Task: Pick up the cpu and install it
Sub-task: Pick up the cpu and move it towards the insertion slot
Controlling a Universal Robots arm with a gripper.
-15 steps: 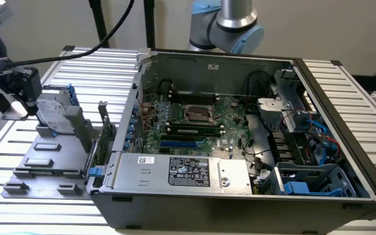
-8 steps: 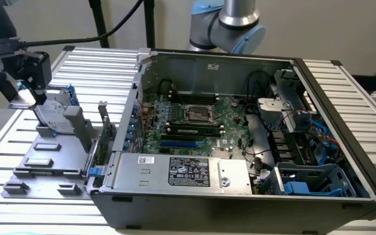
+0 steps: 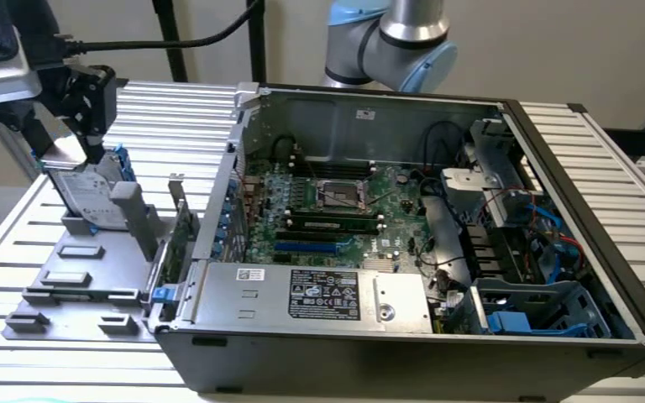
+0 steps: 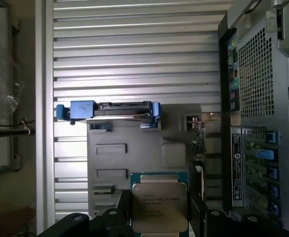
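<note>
cpu [image 4: 159,210] fast between half-open jaws, over grey tray [image 4: 144,148] with hard drive [image 4: 125,106], computer case [image 4: 255,98] alongside

The slatted metal table [image 3: 177,105] bears two things directly: an open computer case [image 3: 300,369] across its middle, and a flat grey tray [image 3: 87,281] just beside it, toward the exterior view's left. Both sit flat on the slats.

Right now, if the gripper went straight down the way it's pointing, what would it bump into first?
Probably the grey tray, straight beneath the cpu that the gripper holds; how far below is hard to tell.
</note>
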